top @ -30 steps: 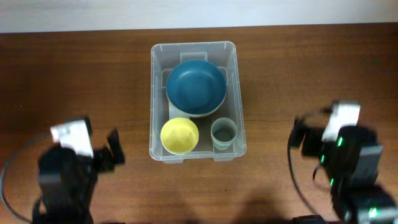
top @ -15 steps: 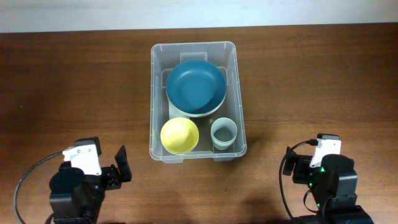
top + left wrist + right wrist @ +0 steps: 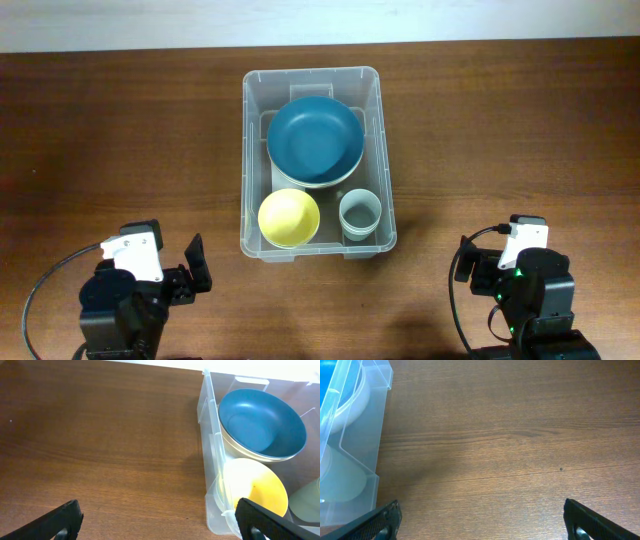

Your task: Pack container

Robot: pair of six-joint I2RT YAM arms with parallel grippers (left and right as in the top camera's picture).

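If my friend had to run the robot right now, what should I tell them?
Left gripper: open, empty, over bare table on the left of the container.
Right gripper: open, empty, on the container's right side.
Neither is touching anything.
The container sits in the middle of the table, far side. Inside are a blue bowl at the back, with a yellow bowl and a grey-green cup side by side in front.
Done: all three things are packed.
Left: probably nothing. No loose items and no lid are in view.
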